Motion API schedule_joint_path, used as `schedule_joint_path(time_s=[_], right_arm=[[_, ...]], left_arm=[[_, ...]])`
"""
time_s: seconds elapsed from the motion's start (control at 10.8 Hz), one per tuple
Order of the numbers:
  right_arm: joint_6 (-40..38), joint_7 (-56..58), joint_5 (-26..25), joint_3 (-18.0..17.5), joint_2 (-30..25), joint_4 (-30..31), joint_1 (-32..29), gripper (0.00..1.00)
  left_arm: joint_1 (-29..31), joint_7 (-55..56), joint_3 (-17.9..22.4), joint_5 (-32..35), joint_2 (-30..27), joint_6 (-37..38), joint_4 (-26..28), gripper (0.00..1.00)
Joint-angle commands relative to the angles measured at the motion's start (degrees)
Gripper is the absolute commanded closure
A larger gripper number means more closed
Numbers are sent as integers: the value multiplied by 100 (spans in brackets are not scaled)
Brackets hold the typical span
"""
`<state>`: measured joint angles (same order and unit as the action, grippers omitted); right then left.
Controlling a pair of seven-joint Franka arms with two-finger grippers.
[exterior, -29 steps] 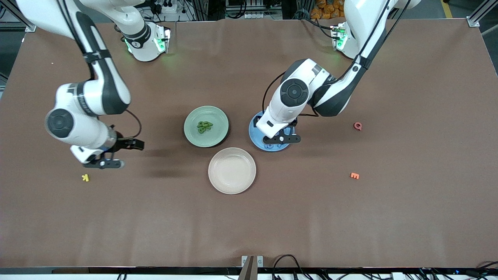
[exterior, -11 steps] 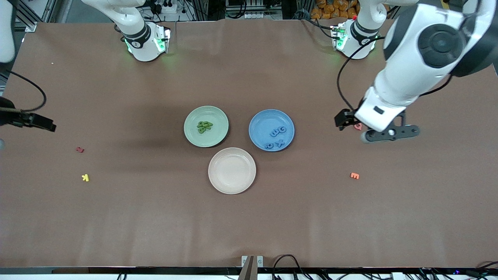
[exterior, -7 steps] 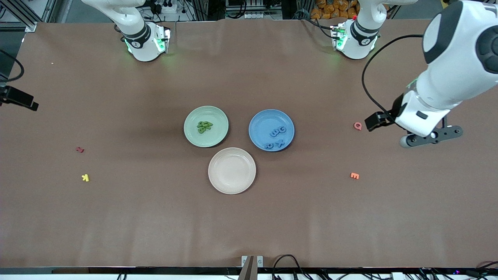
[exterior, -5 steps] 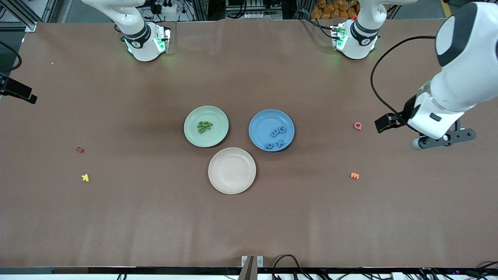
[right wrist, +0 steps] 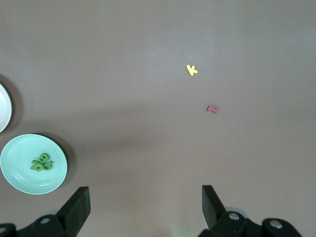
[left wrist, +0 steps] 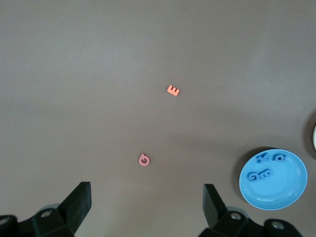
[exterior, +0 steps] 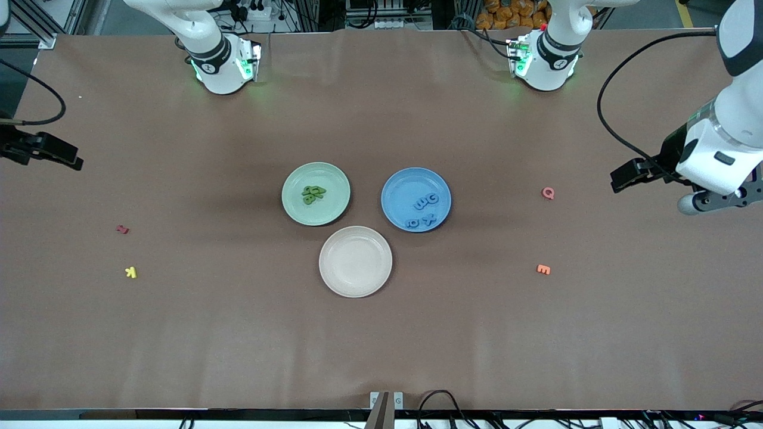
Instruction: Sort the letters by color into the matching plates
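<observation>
The pale green plate (exterior: 329,177) holds several green letters (exterior: 313,193) in a pile; both show in the right wrist view, the plate (right wrist: 15,173) and the letters (right wrist: 42,164). The blue plate (exterior: 398,189) beside it holds several blue letters (exterior: 425,210); the left wrist view shows that plate (left wrist: 291,190) and those letters (left wrist: 261,173). My left gripper (left wrist: 147,207) is open and empty, high over the left arm's end of the table, and shows in the front view (exterior: 685,177). My right gripper (right wrist: 145,207) is open and empty, high over the right arm's end; one finger (exterior: 59,158) shows at the front view's edge.
A beige plate (exterior: 355,280) lies nearer the front camera than the two plates. A pink Q (exterior: 548,193) and an orange E (exterior: 543,269) lie toward the left arm's end. A red letter (exterior: 122,229) and a yellow K (exterior: 131,272) lie toward the right arm's end.
My left gripper has left the blue plate and swung up and out toward its end of the table. My right gripper has swung out to its own end. The letters have not moved.
</observation>
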<state>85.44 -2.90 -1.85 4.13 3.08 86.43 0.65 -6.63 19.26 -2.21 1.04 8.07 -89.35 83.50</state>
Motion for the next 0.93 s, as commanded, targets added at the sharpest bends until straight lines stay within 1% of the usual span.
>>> schedule_joint_path(time_s=[0.0, 0.46, 0.84], right_arm=[[148, -167, -44, 0, -299, 410, 163, 0], [183, -167, -53, -27, -238, 348, 198, 0], [298, -167, -53, -27, -203, 252, 199, 0]], left_arm=[[4, -89, 19, -112, -499, -91, 579, 0], [39, -98, 1, -104, -473, -153, 510, 0], [39, -141, -7, -34, -447, -556, 527, 0]])
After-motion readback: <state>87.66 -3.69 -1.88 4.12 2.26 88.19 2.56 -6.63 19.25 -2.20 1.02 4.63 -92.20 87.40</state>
